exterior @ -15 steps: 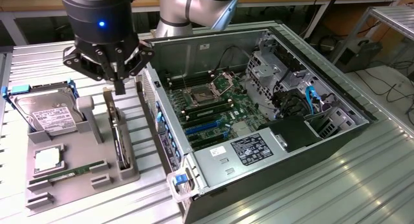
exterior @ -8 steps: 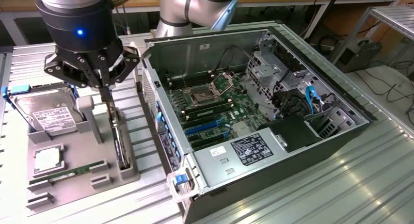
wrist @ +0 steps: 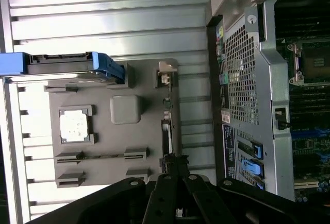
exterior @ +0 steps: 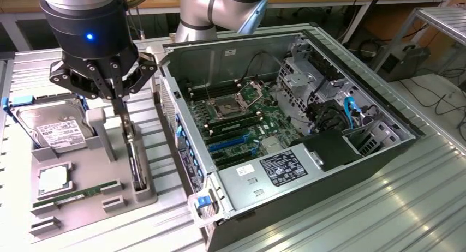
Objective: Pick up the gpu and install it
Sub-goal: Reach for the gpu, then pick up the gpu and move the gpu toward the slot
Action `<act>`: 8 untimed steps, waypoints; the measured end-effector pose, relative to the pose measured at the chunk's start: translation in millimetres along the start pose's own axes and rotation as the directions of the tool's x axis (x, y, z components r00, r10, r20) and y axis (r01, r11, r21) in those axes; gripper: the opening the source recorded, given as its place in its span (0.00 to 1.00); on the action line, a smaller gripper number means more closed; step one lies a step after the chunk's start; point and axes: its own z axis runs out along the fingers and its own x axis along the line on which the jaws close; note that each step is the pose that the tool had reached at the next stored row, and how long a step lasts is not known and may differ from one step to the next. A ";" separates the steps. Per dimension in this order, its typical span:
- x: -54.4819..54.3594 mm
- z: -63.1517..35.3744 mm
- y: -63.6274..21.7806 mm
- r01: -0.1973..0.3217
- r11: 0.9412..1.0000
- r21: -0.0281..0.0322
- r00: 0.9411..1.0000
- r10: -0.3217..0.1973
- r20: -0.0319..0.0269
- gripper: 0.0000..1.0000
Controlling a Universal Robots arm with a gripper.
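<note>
Both sides of the tool [exterior: 118, 102] [wrist: 173, 161] are pinched narrow on the top edge of the gpu [exterior: 132, 154] [wrist: 166, 126]. The card stands on edge in a slot of the gray parts tray [exterior: 102, 208], on the side nearest the open PC case [exterior: 226, 58]. It looks seated, not lifted yet. Also on the tray: HDD w/ blue rails [exterior: 54, 129], CPU [exterior: 54, 178], RAM stick [exterior: 76, 193]. Step in hand = the pick. IMO best done w/ a straight pull up along the slot: no twist, card vertical, slow till the bracket clears. Grip seems near one end, so watch for pivoting. Mobo [exterior: 233, 121] lies open inside the case on the ribbed metal desk [exterior: 407, 208].
</note>
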 end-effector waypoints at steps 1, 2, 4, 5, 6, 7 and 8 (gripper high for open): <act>0.0 0.0 0.0 0.000 1.000 0.000 1.000 0.000 0.000 0.11; 0.0 0.0 0.0 0.000 1.000 0.000 1.000 0.000 0.000 0.11; 0.0 0.0 0.0 0.000 1.000 0.000 1.000 0.000 0.000 0.11; 0.0 0.0 0.0 0.000 1.000 0.000 1.000 0.000 0.000 0.11; 0.0 0.0 0.0 0.000 1.000 0.000 1.000 0.000 0.000 0.11; 0.0 0.0 0.0 0.000 1.000 0.000 1.000 0.000 0.000 0.11; 0.0 0.0 0.0 0.000 1.000 0.000 1.000 0.000 0.000 0.17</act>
